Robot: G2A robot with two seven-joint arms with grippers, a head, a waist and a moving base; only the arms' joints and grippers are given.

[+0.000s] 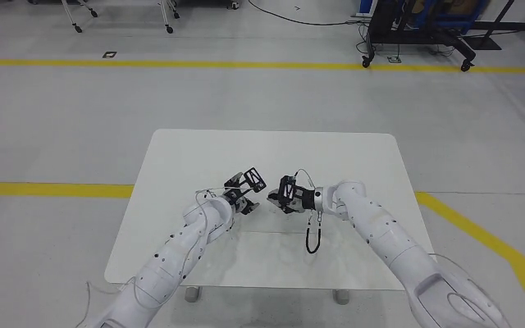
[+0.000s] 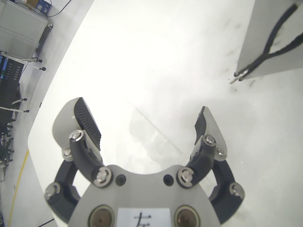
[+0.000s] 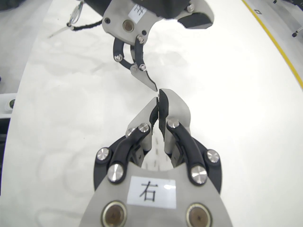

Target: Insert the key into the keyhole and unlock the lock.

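Left gripper (image 2: 142,105) hangs over the table (image 2: 165,48), jaws spread. Right gripper (image 3: 158,95) faces it, jaws pressed together

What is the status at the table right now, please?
Left gripper open above the table. Right gripper shut, tips beside one left finger. Tiny glint at its tips, too small to name.

A lab or workshop hall: grey floor (image 1: 246,102) with yellow tape lines (image 1: 205,63), a wheeled rack (image 1: 426,41), a loose cable (image 1: 295,20).
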